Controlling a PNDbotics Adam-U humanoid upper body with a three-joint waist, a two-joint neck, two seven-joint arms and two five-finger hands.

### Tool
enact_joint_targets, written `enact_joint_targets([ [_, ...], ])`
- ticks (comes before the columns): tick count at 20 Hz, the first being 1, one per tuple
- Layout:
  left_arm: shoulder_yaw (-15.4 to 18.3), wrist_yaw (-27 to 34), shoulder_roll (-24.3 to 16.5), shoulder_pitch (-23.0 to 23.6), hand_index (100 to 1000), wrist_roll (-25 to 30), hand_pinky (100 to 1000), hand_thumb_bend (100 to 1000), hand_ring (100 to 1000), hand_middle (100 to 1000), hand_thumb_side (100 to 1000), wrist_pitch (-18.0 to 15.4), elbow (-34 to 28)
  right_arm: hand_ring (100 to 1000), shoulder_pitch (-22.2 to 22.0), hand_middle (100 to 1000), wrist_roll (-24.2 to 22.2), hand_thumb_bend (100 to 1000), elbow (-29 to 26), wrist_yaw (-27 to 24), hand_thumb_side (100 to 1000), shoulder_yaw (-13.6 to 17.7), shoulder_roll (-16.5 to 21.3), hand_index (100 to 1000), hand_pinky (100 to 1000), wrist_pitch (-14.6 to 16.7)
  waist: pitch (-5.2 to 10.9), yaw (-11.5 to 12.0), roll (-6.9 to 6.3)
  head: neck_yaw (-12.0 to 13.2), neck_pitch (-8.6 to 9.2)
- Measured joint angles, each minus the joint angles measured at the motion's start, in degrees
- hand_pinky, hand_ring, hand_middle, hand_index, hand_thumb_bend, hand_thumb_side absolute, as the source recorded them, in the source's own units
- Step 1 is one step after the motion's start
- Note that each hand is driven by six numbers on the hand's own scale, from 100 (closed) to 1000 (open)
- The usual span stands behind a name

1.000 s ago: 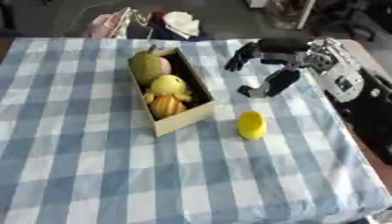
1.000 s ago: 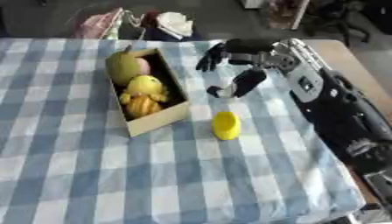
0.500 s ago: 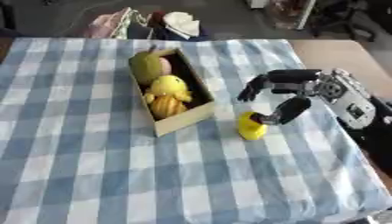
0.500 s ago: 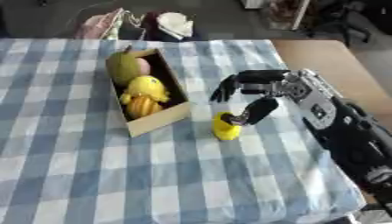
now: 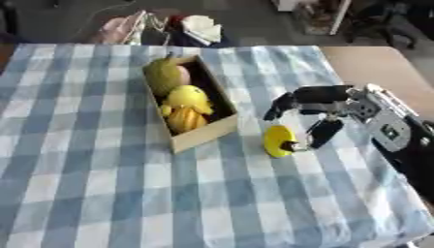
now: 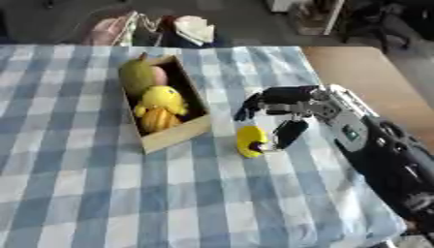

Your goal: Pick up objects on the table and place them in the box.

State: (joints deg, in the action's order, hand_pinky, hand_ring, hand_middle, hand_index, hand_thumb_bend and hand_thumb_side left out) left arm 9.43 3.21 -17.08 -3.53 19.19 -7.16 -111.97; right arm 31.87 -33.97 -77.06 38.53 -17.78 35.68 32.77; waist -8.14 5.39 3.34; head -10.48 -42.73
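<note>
A small yellow object (image 5: 276, 140) lies on the blue checked tablecloth, just right of the cardboard box (image 5: 206, 135). The box holds a green-yellow fruit (image 5: 161, 72), a pink item (image 5: 181, 75), a yellow toy (image 5: 187, 98) and an orange piece (image 5: 184, 119). My right hand (image 5: 332, 98) hovers over the yellow object, open. Its fingers (image 5: 281, 103) arch above the object's far side and its thumb (image 5: 323, 133) reaches down to the object's right side. My left hand shows in neither view.
Bags and a white bundle (image 5: 202, 28) sit on the floor beyond the far table edge. A bare brown tabletop (image 5: 373, 63) adjoins on the right. Checked cloth (image 5: 85, 184) stretches left and toward me.
My right hand has come down from beside the box's far end to the yellow object, and its thumb now sits at the object's right side.
</note>
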Motion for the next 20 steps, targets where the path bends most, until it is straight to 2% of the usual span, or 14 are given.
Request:
enact_joint_targets([
  [4, 0.0, 0.0, 0.0, 0.0, 724, 0.0, 711, 100, 502, 539, 557, 0.0, 0.0, 772, 0.5, 757, 1.1, 402, 0.5, 4.1, 398, -0.9, -0.2, 851, 795, 1.1, 0.00, 0.1, 0.00, -0.2, 0.02],
  [9, 0.0, 0.0, 0.0, 0.0, 724, 0.0, 710, 100, 502, 539, 558, 0.0, 0.0, 732, 0.7, 690, 1.9, 351, 2.1, 8.2, 284, -1.4, -0.7, 742, 778, 1.9, 0.00, 0.2, 0.00, -0.2, 0.03],
  [10, 0.0, 0.0, 0.0, 0.0, 724, 0.0, 711, 100, 502, 539, 558, 0.0, 0.0, 716, 0.8, 666, 2.1, 298, 2.4, 8.6, 195, -1.5, -0.7, 687, 769, 2.1, 0.00, 0.2, 0.00, -0.2, 0.03],
  [11, 0.0, 0.0, 0.0, 0.0, 724, 0.0, 711, 100, 502, 539, 558, 0.0, 0.0, 714, 0.9, 663, 2.3, 293, 2.7, 8.9, 185, -1.5, -0.8, 682, 768, 2.3, 0.00, 0.2, 0.00, -0.2, 0.03],
  [12, 0.0, 0.0, 0.0, 0.0, 724, 0.0, 711, 100, 502, 539, 558, 0.0, 0.0, 702, 0.9, 646, 2.6, 261, 2.9, 9.1, 122, -1.5, -0.9, 648, 762, 2.6, 0.00, 0.2, 0.00, -0.2, 0.03],
  [13, 0.0, -0.1, 0.0, 0.0, 724, 0.0, 711, 100, 502, 539, 558, 0.0, 0.0, 697, 0.9, 637, 3.0, 247, 3.1, 9.2, 100, -1.5, -1.1, 629, 760, 3.0, 0.00, 0.2, 0.00, -0.2, 0.04],
  [14, 0.0, -0.1, 0.0, 0.0, 724, 0.0, 711, 100, 502, 539, 558, 0.0, 0.0, 685, 0.9, 619, 3.3, 224, 3.2, 9.3, 100, -1.5, -1.2, 580, 754, 3.3, 0.00, 0.2, 0.00, -0.2, 0.04],
  [16, 0.0, -0.1, 0.0, 0.0, 724, 0.0, 710, 100, 502, 539, 558, 0.1, 0.0, 666, 1.0, 600, 4.2, 181, 3.2, 9.2, 100, -1.5, -1.2, 553, 745, 4.2, 0.00, 0.2, 0.00, -0.2, 0.05],
  [20, 0.0, -0.1, 0.0, 0.0, 724, 0.0, 711, 100, 502, 538, 558, 0.1, 0.0, 644, 2.6, 584, 5.5, 126, 3.1, 6.8, 100, -0.7, -1.7, 540, 737, 5.5, 0.00, 0.0, 0.00, -0.1, 0.07],
])
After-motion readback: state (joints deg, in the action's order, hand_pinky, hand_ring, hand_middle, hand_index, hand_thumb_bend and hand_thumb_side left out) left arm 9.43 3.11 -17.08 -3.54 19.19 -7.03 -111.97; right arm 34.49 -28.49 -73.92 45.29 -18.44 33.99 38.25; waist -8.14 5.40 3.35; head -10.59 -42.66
